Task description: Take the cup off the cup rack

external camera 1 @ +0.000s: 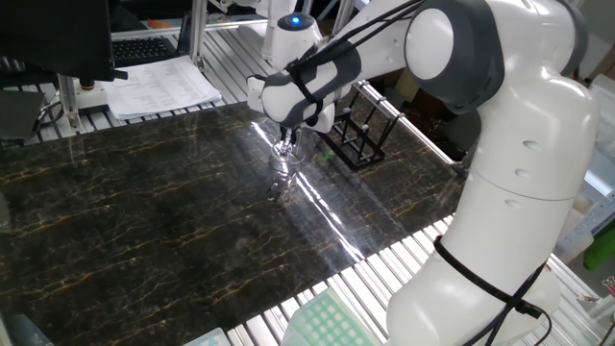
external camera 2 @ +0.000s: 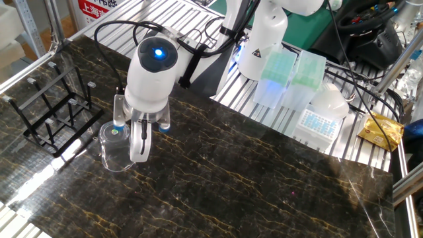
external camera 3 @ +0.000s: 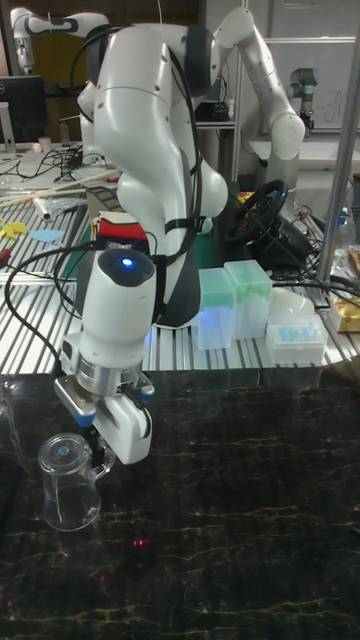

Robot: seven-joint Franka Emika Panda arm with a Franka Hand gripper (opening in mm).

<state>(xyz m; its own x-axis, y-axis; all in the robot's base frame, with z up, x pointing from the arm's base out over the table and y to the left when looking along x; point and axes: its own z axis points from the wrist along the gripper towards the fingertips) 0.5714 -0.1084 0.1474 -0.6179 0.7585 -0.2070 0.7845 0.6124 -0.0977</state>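
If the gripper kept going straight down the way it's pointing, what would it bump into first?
Probably the dark marble tabletop. The gripper points straight down and grips the cup by its handle, so the cup would likely touch the table first. The cup rack stands off to the side.

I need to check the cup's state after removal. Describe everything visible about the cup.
The cup is small, clear glass or plastic, and looks upside down: wider round rim at the bottom, narrower closed base on top. It sits on or just above the dark marbled table, tilted slightly, beside the black wire cup rack and off it. The hand grips it near the top, by its handle.
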